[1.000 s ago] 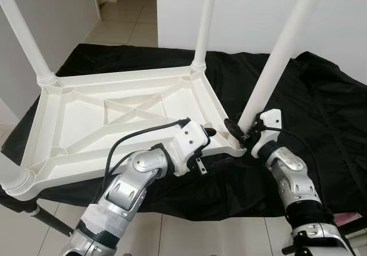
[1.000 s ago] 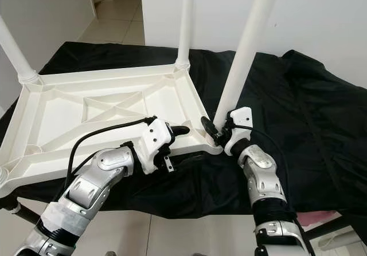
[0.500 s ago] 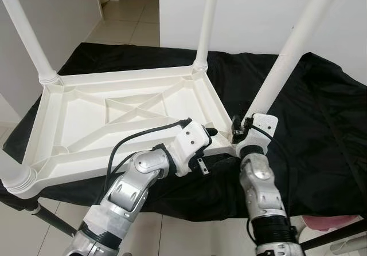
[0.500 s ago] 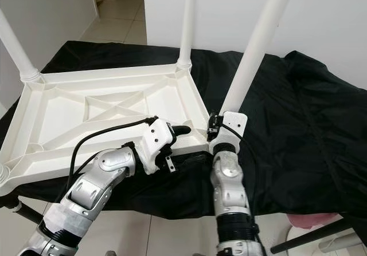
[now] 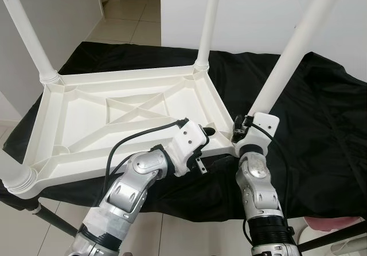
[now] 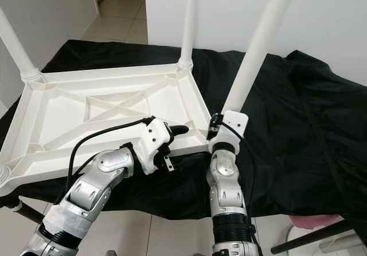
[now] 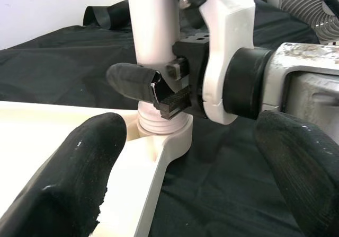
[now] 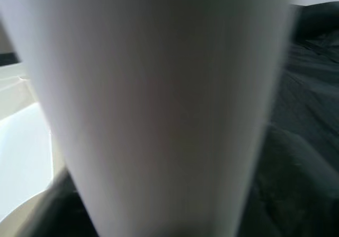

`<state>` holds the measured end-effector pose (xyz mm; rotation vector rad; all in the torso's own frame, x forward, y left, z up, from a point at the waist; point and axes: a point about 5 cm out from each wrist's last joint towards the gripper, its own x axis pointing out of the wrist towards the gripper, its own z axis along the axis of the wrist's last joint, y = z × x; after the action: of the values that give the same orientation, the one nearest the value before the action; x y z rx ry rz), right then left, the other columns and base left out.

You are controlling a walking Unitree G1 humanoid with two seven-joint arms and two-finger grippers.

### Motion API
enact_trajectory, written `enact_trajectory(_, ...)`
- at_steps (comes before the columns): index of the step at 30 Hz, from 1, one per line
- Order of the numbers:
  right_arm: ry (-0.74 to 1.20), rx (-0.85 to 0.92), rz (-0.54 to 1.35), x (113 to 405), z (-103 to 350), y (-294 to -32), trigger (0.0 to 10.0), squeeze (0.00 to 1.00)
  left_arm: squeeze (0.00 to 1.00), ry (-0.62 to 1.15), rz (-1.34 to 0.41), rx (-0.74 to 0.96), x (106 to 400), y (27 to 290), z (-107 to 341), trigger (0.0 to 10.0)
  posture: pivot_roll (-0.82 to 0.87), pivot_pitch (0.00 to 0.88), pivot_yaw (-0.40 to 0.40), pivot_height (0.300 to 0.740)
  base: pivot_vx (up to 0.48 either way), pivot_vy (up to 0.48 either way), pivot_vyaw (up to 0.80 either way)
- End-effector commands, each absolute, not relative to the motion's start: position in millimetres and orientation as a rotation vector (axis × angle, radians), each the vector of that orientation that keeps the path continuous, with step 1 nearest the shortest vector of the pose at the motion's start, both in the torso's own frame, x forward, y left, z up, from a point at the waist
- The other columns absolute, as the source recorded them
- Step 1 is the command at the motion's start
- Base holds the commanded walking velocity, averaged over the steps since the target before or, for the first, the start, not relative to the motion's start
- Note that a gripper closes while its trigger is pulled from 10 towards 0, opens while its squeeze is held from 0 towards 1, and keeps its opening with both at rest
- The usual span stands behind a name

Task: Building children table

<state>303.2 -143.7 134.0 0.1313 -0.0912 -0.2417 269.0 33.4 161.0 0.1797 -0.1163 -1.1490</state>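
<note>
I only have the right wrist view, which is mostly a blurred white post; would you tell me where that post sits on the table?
Observer: The leg stands in the near right corner socket of the upturned tabletop, leaning right.
Operator: Is my right gripper on it?
Observer: Yes, the right gripper clamps the leg just above its ribbed base.
Operator: And the left arm?
Observer: The left gripper hovers open above the tabletop's near rim, beside that corner.
</note>
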Motion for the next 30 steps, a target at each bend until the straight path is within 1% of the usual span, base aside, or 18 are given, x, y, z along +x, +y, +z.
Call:
enact_trajectory(1,-0.095,0.156,-0.215,299,132,-141,10.0,1.0,0.0,-0.124,-1.076,0.18,272,34,162,10.0,-0.03,0.0,-0.055,0.74,0.0,0.0,0.0)
enact_trajectory(7,-0.098,0.151,-0.193,298,132,-144,10.0,1.0,0.0,-0.125,-1.076,0.175,272,34,162,10.0,-0.03,0.0,-0.055,0.74,0.0,0.0,0.0)
enact_trajectory(11,-0.114,0.129,-0.117,296,132,-150,10.0,1.0,0.0,-0.128,-1.074,0.178,272,34,163,10.0,-0.03,0.0,-0.053,0.74,0.0,0.0,0.0)
enact_trajectory(12,-0.123,0.12,-0.069,295,132,-154,10.0,1.0,0.0,-0.128,-1.073,0.179,272,34,163,10.0,-0.03,0.0,-0.053,0.74,0.0,0.0,0.0)
enact_trajectory(13,-0.123,0.12,-0.069,295,132,-154,10.0,1.0,0.0,-0.128,-1.073,0.179,272,34,163,10.0,-0.03,0.0,-0.053,0.74,0.0,0.0,0.0)
enact_trajectory(14,-0.124,0.125,-0.012,295,132,-159,10.0,1.0,0.0,-0.129,-1.072,0.18,273,34,163,10.0,-0.03,0.0,-0.05,0.74,0.0,0.0,0.0)
enact_trajectory(15,-0.124,0.125,-0.012,295,132,-159,10.0,1.0,0.0,-0.129,-1.072,0.18,273,34,163,10.0,-0.03,0.0,-0.05,0.74,0.0,0.0,0.0)
enact_trajectory(16,-0.136,0.114,0.063,295,134,-162,10.0,0.0,0.0,-0.128,-1.072,0.182,273,34,163,10.0,-0.04,0.0,-0.044,0.74,0.0,0.0,0.0)
enact_trajectory(19,-0.143,0.1,0.195,298,136,-169,10.0,0.0,0.0,-0.126,-1.074,0.185,274,35,163,10.0,-0.03,0.0,-0.039,0.74,0.0,0.0,0.0)
enact_trajectory(26,-0.16,0.049,0.319,303,139,-177,10.0,0.0,0.0,-0.129,-1.073,0.189,276,36,164,10.0,-0.04,0.0,-0.032,0.74,0.0,0.0,0.0)
enact_trajectory(28,-0.132,0.024,0.435,309,137,-180,10.0,0.0,0.0,-0.132,-1.073,0.193,278,35,164,10.0,-0.04,0.0,-0.027,0.74,0.0,0.0,0.0)
enact_trajectory(29,-0.132,0.024,0.435,309,137,-180,10.0,0.0,0.0,-0.132,-1.073,0.193,278,35,164,10.0,-0.04,0.0,-0.027,0.74,0.0,0.0,0.0)
enact_trajectory(30,-0.117,-0.001,0.494,311,136,-180,10.0,0.0,0.0,-0.134,-1.076,0.197,277,34,164,10.0,-0.03,0.0,-0.027,0.74,0.0,0.0,0.0)
